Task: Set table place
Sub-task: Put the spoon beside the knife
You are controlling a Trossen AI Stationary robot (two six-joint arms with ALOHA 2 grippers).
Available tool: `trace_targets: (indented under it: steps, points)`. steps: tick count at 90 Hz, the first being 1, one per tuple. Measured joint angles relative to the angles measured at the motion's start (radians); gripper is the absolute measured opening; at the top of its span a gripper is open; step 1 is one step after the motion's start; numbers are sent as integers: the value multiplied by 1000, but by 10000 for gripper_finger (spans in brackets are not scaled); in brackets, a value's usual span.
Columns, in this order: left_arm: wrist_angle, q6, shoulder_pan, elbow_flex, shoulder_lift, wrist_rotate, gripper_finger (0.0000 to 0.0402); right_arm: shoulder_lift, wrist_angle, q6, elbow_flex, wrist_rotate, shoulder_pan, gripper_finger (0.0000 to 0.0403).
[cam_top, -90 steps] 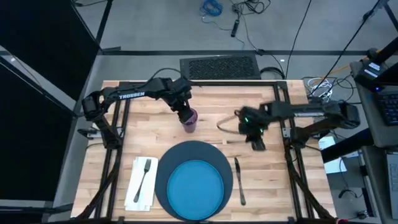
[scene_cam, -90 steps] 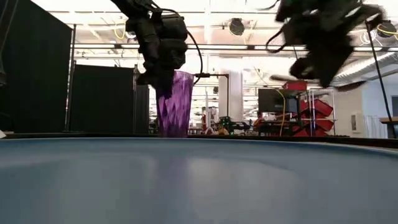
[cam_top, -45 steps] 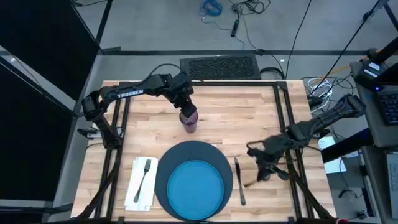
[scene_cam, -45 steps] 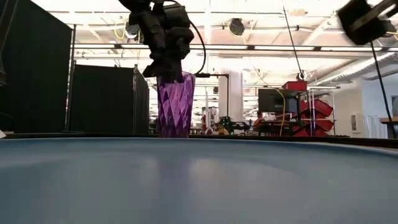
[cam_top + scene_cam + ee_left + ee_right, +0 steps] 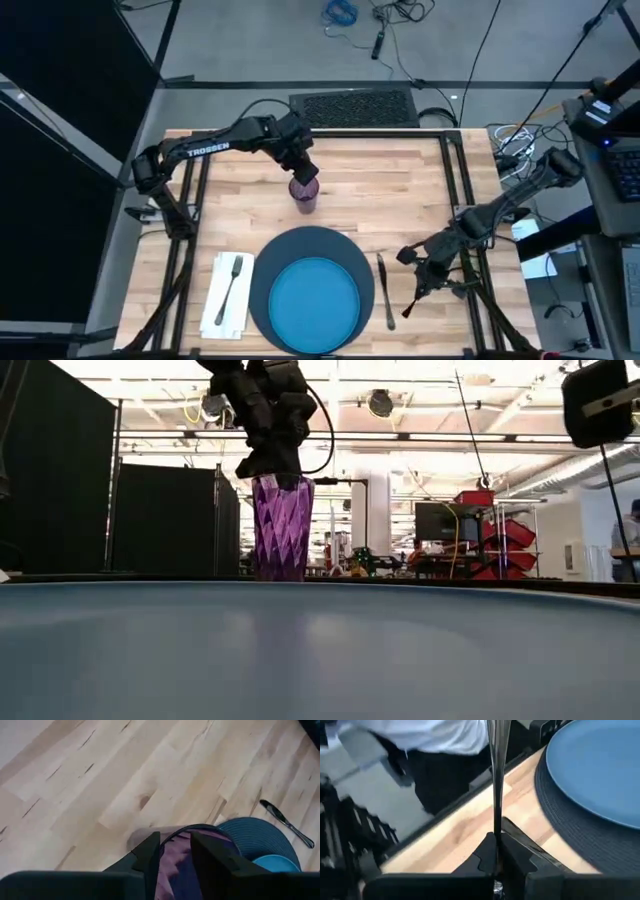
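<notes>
The purple cup (image 5: 304, 194) stands upright on its base on the table (image 5: 390, 180), beyond the navy mat (image 5: 262, 272) and blue plate (image 5: 315, 300). My left gripper (image 5: 175, 851) hangs over the cup's rim (image 5: 280, 477). It is open, with one finger outside the wall and one over the inside. A fork (image 5: 231, 284) lies on the white napkin (image 5: 222, 312) left of the mat, and a knife (image 5: 385, 292) lies to its right. My right gripper (image 5: 425, 272) is right of the knife, shut on the spoon (image 5: 412, 303). My right gripper pinches the spoon's thin handle (image 5: 495, 831) between its two fingers. The handle runs straight out past the fingertips, in line with them, pointing toward the table's near edge. Its far end leaves the wrist picture, and I cannot tell whether it rests on the table.
Black frame rails run along the table's left and right sides (image 5: 470, 270). Bare wood lies between the knife and the right rail. In the right wrist view a person in a pale shirt (image 5: 445, 740) shows beyond the near edge.
My right gripper has carried the spoon from the middle of the table toward the near right, and has turned so the spoon points at the near edge beside the knife. The cup under my left gripper still stands upright on the table.
</notes>
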Motion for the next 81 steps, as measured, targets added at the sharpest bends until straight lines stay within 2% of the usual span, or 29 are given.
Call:
trace_targets:
  steps: [18, 30, 41, 53, 62, 81]
  points:
    - [8, -46, 0, 0, 0, 0, 93, 28, -11, -274, 1, -13, -52, 0]
    - [9, -55, -2, 0, 0, 0, 93, 66, -147, -439, 18, -9, -101, 0]
    - [12, -77, -2, 0, 0, 0, 93, 122, -219, -512, 29, -7, -141, 0]
    - [17, -85, -2, 0, 0, 0, 93, 189, -216, -578, 29, -6, -115, 0]
    - [17, -97, -2, 0, 0, 0, 93, 247, -248, -639, 59, 45, -86, 0]
    - [37, -101, -2, 0, 0, 0, 93, 378, -533, -781, 236, 182, 1, 0]
